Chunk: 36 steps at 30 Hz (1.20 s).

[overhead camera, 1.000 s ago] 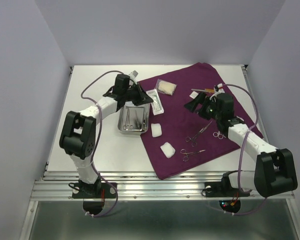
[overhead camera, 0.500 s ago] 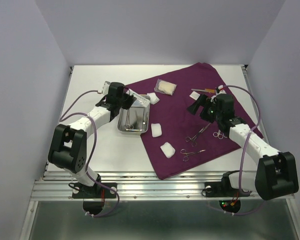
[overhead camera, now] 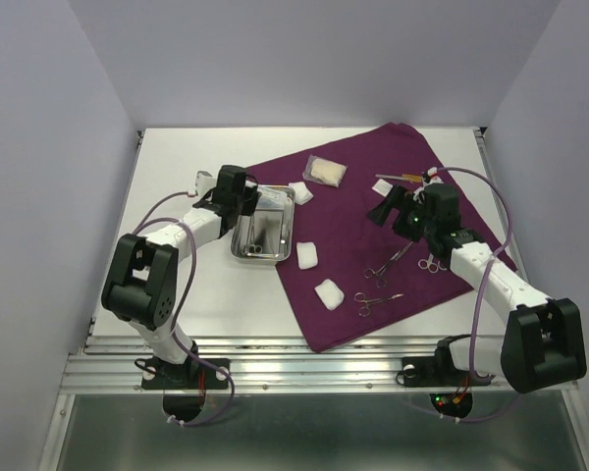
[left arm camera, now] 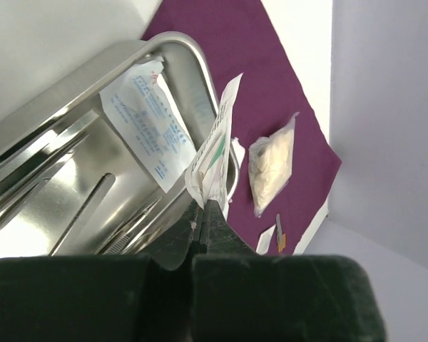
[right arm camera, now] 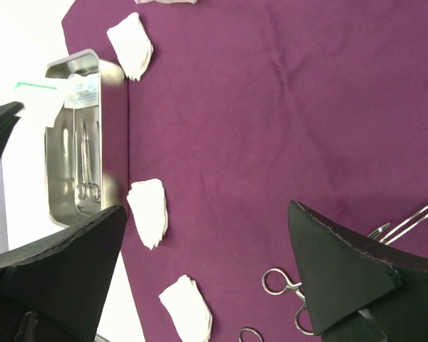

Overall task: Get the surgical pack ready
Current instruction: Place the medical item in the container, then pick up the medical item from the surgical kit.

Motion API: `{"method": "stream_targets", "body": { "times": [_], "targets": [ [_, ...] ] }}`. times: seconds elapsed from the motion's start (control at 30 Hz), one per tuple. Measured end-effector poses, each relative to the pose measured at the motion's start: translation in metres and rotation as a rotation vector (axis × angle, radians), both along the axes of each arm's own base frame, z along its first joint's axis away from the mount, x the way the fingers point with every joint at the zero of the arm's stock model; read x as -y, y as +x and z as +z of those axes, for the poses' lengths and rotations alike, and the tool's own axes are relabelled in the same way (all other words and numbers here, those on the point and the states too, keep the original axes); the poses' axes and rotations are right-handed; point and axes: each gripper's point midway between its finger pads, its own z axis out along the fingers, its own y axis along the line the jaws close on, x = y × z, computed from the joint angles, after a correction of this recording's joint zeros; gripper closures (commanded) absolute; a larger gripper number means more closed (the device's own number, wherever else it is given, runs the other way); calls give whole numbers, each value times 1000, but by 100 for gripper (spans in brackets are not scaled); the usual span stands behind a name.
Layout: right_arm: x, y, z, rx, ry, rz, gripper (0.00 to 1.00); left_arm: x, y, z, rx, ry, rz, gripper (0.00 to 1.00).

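— Where is your left end effector?
— Mine is pressed together, pinching a clear packet above the steel tray, which sits on the surface at the purple cloth's left edge.
— And your right end effector?
— Spread wide above the cloth, near the silver instruments.

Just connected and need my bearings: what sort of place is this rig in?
Probably a robotics test cell staged for surgical prep, not a real clinic: a white table boxed in by plain pale walls, with a large dark-purple cloth carrying silver scissors and forceps beside a small shiny rectangular steel tray.
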Motion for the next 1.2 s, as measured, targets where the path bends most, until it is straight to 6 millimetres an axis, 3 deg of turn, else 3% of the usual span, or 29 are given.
{"method": "stream_targets", "body": {
  "times": [0.1,0.23,0.5,0.57,0.83,0.93,1.0,1.17,1.2],
  "targets": [
    [0,-1,-1,-7,-1,1,0,0,1,-12,-27,-5,12,99],
    [-1,-2,-2,-7,-3,10,0,1,2,-18,-37,-6,16,88],
    [0,-4,-4,-18,-12,15,0,6,8,-27,-39,-6,-5,41],
    [0,-6,-4,-21,-13,15,0,8,8,-28,-40,-7,-17,34],
    [3,-7,-6,-28,-30,10,0,11,8,-24,-19,22,-65,34],
    [14,-7,-9,-44,-74,-32,0,12,5,-10,20,71,-101,34],
    [27,-5,-10,-59,-117,-86,4,18,2,12,82,129,-142,34],
    [66,0,-27,-158,-203,-226,33,33,-3,67,215,244,-231,32],
    [70,-2,-35,-188,-217,-240,34,36,-2,76,233,273,-248,32]
  ]
}}
